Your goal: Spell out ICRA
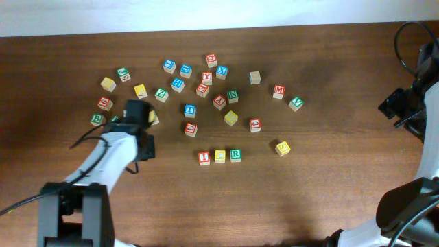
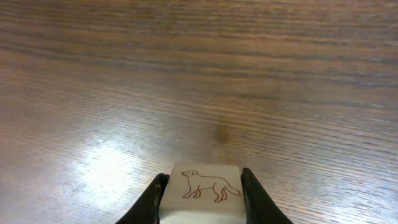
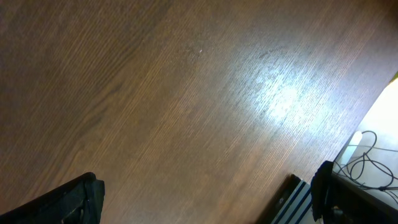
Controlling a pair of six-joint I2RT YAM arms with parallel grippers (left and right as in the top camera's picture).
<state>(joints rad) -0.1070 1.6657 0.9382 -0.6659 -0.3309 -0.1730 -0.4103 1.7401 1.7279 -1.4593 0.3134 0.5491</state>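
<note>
I [image 1: 204, 158], C [image 1: 219, 156], R [image 1: 235, 154] stand in a row — A's turn, I'd say. Left gripper [image 2: 204, 200] pinches a dog-faced cube [image 2: 205, 182], its letter hidden. If it's A, lift and set it just after R — right gripper [image 3: 202, 193] spread, idle.

Between the matt black, plastic-looking left fingers [image 2: 258, 198] sits a pale wooden cube [image 2: 202, 186]. Its bare, smooth face is printed with a thin reddish-brown dog outline. Ahead of the fingers, the dark brown wooden table [image 2: 249, 74] shows fine straight grain and a soft satin sheen, with a pale patch of glare.
</note>
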